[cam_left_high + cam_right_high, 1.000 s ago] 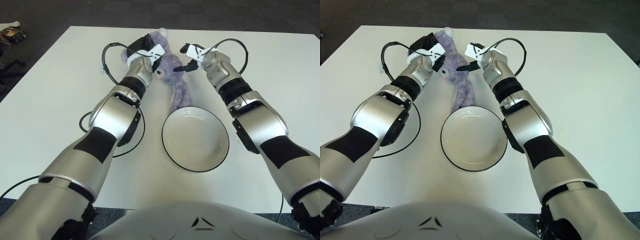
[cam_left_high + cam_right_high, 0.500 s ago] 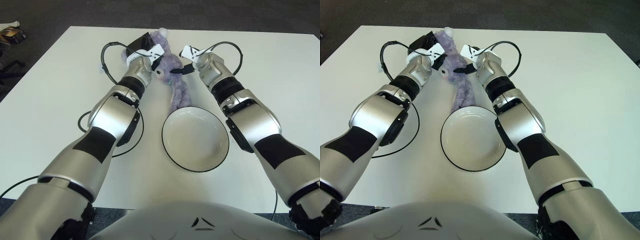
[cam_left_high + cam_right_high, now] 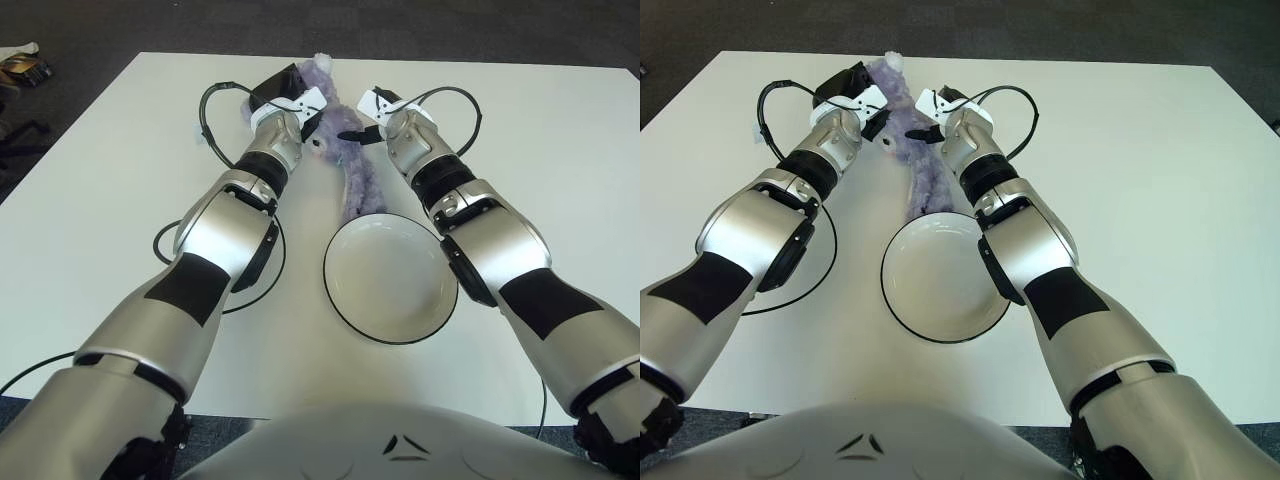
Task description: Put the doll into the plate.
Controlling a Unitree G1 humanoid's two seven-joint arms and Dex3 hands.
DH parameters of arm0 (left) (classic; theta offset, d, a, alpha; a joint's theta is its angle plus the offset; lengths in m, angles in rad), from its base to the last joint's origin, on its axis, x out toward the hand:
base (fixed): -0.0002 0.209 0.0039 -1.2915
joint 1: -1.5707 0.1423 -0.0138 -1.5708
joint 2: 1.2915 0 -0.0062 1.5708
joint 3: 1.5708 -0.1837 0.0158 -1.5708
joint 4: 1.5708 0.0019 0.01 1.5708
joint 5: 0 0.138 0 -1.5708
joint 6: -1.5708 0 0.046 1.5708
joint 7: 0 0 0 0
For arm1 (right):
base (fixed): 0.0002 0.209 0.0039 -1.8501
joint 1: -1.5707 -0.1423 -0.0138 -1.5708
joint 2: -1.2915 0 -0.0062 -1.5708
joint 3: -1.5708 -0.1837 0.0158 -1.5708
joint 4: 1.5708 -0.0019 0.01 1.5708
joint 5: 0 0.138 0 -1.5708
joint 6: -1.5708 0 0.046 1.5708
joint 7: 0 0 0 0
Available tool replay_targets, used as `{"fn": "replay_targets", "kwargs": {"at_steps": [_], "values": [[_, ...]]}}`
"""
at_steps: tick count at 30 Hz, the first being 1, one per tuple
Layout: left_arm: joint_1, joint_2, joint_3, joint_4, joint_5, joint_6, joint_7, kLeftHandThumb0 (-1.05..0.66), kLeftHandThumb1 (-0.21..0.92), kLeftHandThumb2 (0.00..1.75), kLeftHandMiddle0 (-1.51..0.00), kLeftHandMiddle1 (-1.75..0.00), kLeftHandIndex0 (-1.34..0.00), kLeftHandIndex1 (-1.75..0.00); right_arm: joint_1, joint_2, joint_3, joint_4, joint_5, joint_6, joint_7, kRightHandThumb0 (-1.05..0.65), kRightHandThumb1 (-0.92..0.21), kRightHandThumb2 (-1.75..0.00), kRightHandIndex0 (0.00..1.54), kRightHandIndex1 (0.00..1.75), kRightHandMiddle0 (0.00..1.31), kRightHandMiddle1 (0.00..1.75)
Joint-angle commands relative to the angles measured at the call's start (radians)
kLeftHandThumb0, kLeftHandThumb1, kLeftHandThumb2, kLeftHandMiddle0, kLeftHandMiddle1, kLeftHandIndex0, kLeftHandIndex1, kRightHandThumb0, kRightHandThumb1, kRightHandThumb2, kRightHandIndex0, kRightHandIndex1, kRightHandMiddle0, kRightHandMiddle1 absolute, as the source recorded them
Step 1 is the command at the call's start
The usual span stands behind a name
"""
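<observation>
A purple plush doll (image 3: 355,175) lies lengthwise on the white table, its head by my hands and its long ears reaching the plate's far rim. The plate (image 3: 392,285) is white with a black rim and holds nothing; it sits near me, just right of centre. My left hand (image 3: 300,103) is against the left side of the doll's head, with its fingers curled onto the plush. My right hand (image 3: 360,118) presses on the doll's upper body from the right, its dark fingers spread and one fingertip (image 3: 350,135) touching the fur.
Black cable loops lie on the table by my left forearm (image 3: 262,262) and arch over both wrists (image 3: 212,112). The white table (image 3: 560,150) stretches wide on both sides. Dark floor lies beyond its far edge, with some clutter (image 3: 25,68) off its left corner.
My right hand has turned a little, its fingers still at the doll's upper body. The left hand and the doll have barely shifted.
</observation>
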Motion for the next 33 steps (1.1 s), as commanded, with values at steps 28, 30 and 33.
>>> {"fn": "replay_targets", "kwargs": {"at_steps": [28, 30, 33], "values": [[-0.026, 0.01, -0.006, -0.032, 0.007, 0.041, -0.021, 0.0, 0.16, 1.38, -0.74, -1.75, -0.71, -1.37, 0.005, 0.024, -0.095, 0.099, 0.098, -0.06, -0.134, -0.9, -0.75, -0.39, 0.28, 1.07, 0.0, 0.12], [-0.027, 0.011, -0.008, -0.033, 0.007, 0.043, -0.027, 0.0, 0.17, 1.37, -0.73, -1.75, -0.71, -1.36, 0.007, 0.026, -0.093, 0.097, 0.096, -0.06, -0.14, -0.93, -0.76, -0.38, 0.26, 1.07, 0.0, 0.11], [-0.029, 0.012, -0.01, -0.035, 0.005, 0.049, -0.034, 0.0, 0.21, 1.32, -0.7, -1.74, -0.69, -1.36, 0.011, 0.027, -0.095, 0.093, 0.098, -0.062, -0.146, -0.96, -0.78, -0.34, 0.22, 1.09, 0.0, 0.09]]}}
